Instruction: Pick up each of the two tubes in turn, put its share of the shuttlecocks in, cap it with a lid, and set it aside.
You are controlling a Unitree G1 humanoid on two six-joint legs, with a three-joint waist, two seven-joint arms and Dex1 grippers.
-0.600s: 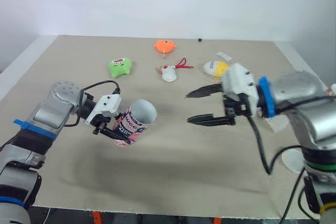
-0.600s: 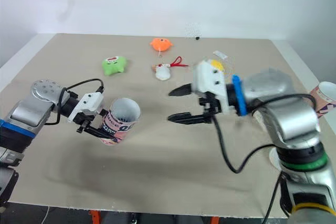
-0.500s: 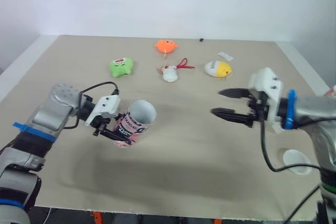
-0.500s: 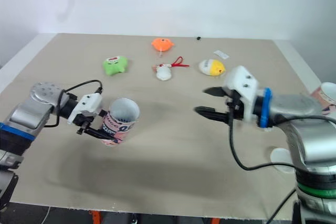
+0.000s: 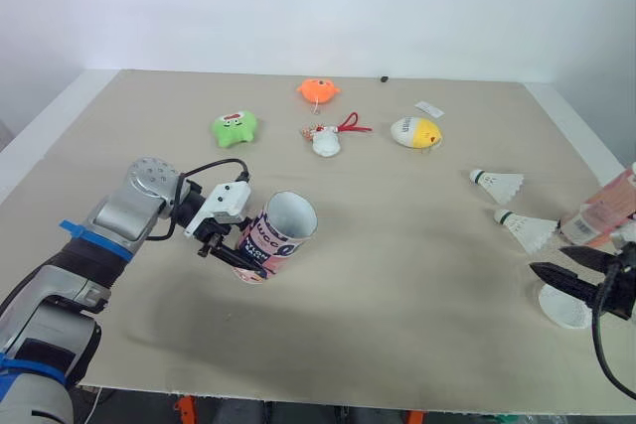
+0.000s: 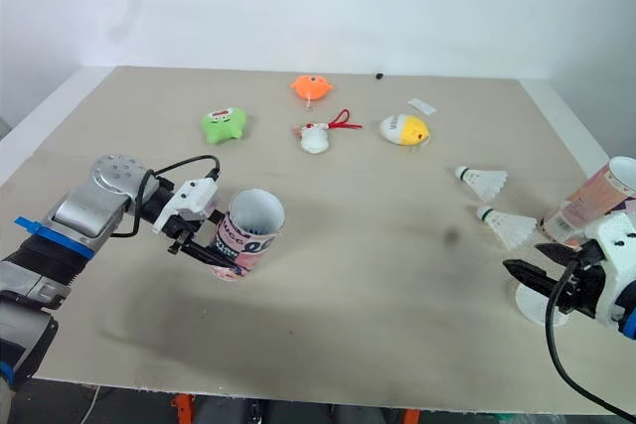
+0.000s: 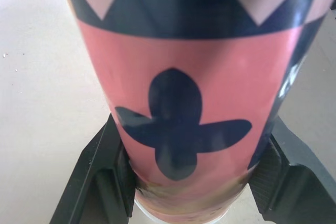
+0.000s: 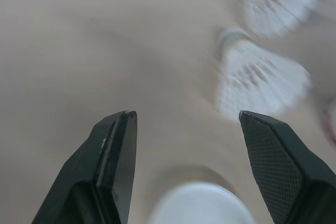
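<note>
Left tool (image 5: 235,251) clenched low on the pink tube (image 5: 280,237), which is held tilted with its open mouth up and toward the right side, probably so shuttlecocks can be fed in. It looks lifted off the worktop (image 5: 397,275), hard to be sure. Right tool (image 8: 185,118) released, jaws wide, hovering over the white lid (image 5: 564,308) just beside the nearer shuttlecock (image 5: 525,230). The other shuttlecock (image 5: 497,183) and the second tube (image 5: 608,208) are close by, so likely lining up a shuttlecock pick.
</note>
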